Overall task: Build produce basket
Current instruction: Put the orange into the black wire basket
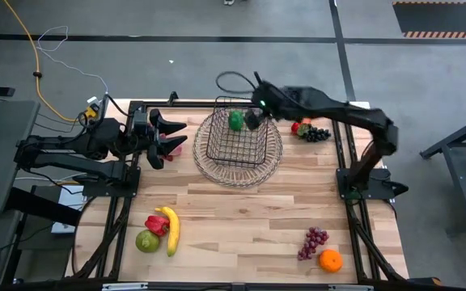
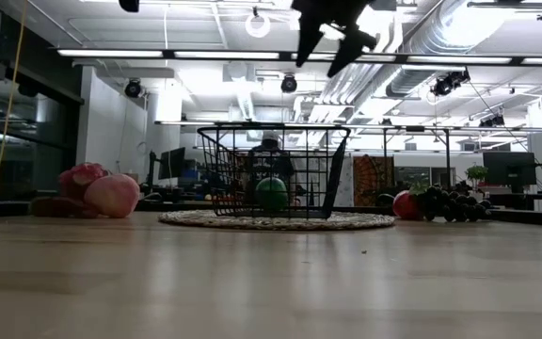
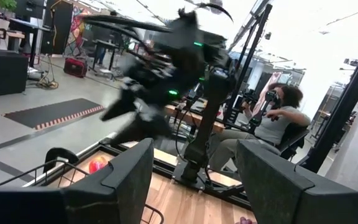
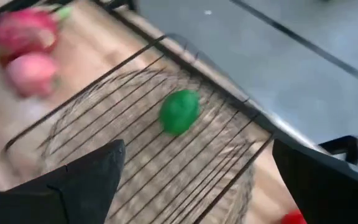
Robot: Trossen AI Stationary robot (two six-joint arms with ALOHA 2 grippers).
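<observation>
High view: green fruit (image 1: 236, 121) lies in the basket (image 1: 235, 148) just beside the wide-spread right gripper (image 1: 253, 120).

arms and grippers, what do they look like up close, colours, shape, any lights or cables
Both arms are dark, near-black jointed links on dark frame bases. The left gripper and the right gripper each end in two broad, wedge-shaped black fingers. A small green light glows on the right arm's wrist, and a thin black cable loops out behind it.
</observation>
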